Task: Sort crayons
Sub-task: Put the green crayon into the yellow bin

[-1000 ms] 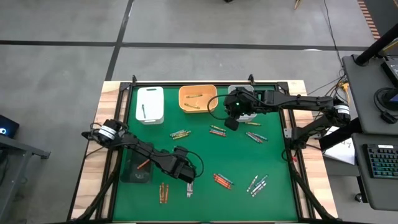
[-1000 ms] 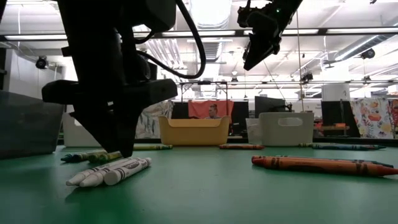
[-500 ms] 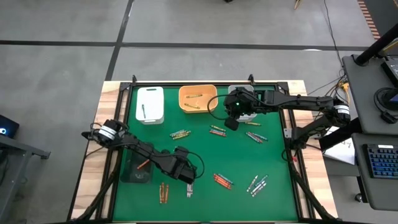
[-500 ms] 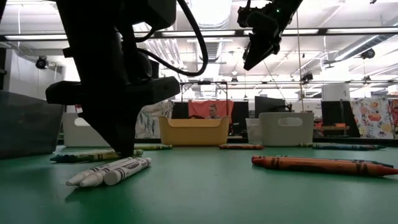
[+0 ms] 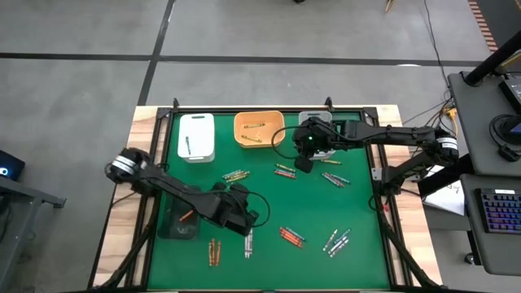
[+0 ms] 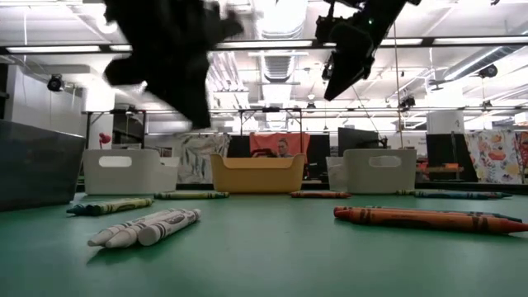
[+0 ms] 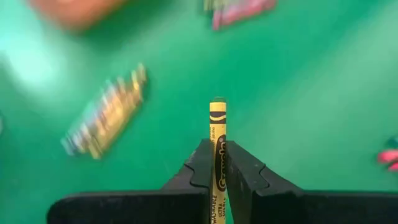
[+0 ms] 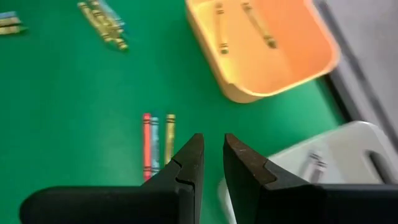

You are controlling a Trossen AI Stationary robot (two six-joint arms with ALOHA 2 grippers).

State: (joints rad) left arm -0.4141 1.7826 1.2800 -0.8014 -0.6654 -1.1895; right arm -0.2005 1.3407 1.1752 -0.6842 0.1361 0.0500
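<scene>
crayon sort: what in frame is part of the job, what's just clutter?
Job:
- yellow crayon, clamped in the left claw
- loose crayons on the mat
- orange bin, white bin, grey bin, dark bin
- right claw, over the mat near the orange bin

Clutter:
- keyboard
- black cables

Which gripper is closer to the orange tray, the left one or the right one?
The right. The right gripper hangs just beside the orange tray, toward the table's middle. The left gripper, shut on a yellow crayon, is farther off near the table's front.
</scene>
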